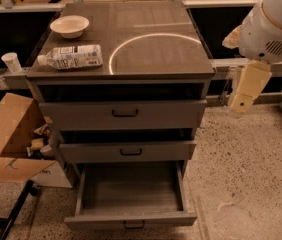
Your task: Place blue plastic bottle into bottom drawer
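At the far 9 o'clock side, on the floor, sits an opened cardboard box (3,134). Above it, toward 10 o'clock, a small white paper cup (12,62) stands on a ledge beside the cabinet.

The blue plastic bottle (73,57) lies on its side at the 9 o'clock edge of the worktop (156,59), with its white cap pointing to 9 o'clock. A pale bowl (69,25) stands apart from it at its 12 o'clock.

My judgement is that the bottle is light, thin-walled and smooth. It will dent under a hard squeeze, and because it is round it will roll if nudged. I cannot tell whether it holds water. The best hold looks like one from above, across the labelled middle of the body, where it is widest and stiffest. The tapering neck is a poorer place.

Toward the centre, a bright ring of light (146,34) falls on the worktop. Below, at 6 o'clock, the two shallower drawers (123,115) are partly out. The bottom drawer (131,190) is pulled well forward, its cavity open to the top.

At 3 o'clock the gripper (243,96) hangs off the worktop's edge, well apart from the bottle and carrying nothing. It is spread fully open.
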Robot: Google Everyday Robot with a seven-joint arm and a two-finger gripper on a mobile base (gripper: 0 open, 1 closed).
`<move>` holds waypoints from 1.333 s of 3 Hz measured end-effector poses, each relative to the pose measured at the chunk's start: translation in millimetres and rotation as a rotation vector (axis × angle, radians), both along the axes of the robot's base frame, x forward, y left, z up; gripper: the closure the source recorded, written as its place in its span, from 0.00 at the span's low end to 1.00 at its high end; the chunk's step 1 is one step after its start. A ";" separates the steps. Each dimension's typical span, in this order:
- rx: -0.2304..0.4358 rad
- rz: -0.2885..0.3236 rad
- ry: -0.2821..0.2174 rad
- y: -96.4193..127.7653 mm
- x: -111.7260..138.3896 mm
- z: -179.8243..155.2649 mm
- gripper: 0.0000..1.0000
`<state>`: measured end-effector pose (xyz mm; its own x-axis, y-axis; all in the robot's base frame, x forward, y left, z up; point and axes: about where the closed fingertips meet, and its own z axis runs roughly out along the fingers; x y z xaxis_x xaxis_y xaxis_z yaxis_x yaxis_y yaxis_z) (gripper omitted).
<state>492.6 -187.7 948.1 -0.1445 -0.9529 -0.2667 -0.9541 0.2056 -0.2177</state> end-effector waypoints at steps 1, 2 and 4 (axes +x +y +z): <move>0.000 0.001 0.000 0.2 0.1 0.0 0.00; 0.007 0.089 -0.006 31.6 28.6 -9.0 0.00; 0.094 0.354 -0.029 155.9 121.2 -30.6 0.00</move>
<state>613.7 -31.7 917.5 0.1986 -0.9135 -0.3550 -0.9635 -0.1156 -0.2414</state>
